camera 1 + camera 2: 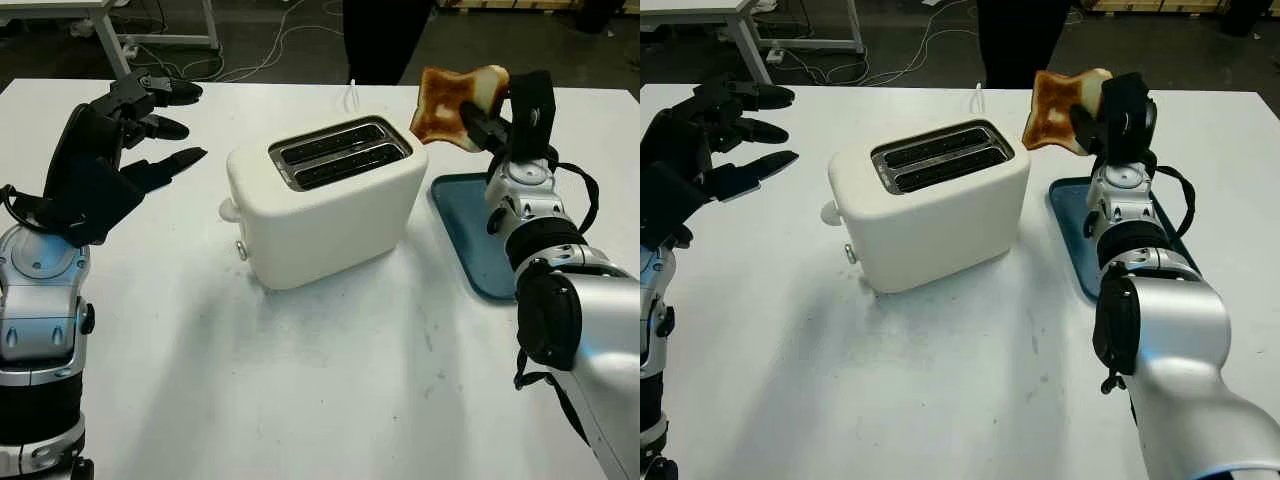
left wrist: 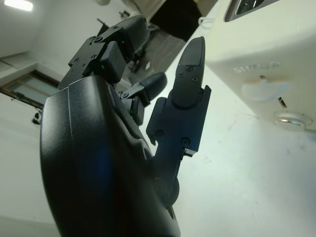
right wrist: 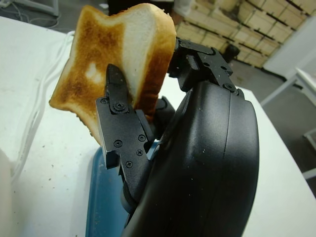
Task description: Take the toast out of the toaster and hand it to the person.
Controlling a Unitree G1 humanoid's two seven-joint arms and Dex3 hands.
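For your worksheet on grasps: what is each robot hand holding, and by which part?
The right robot hand pinches the toast by one side edge; the left robot hand is open beside the toaster.

Both head eyes look down at the toaster (image 1: 322, 200); each wrist camera hugs its own hand.

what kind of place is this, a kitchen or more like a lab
Probably a lab or workshop, not a kitchen: the cream two-slot toaster sits on a plain white table, loose white cables trail over a dark floor, and stacked cardboard boxes stand behind.
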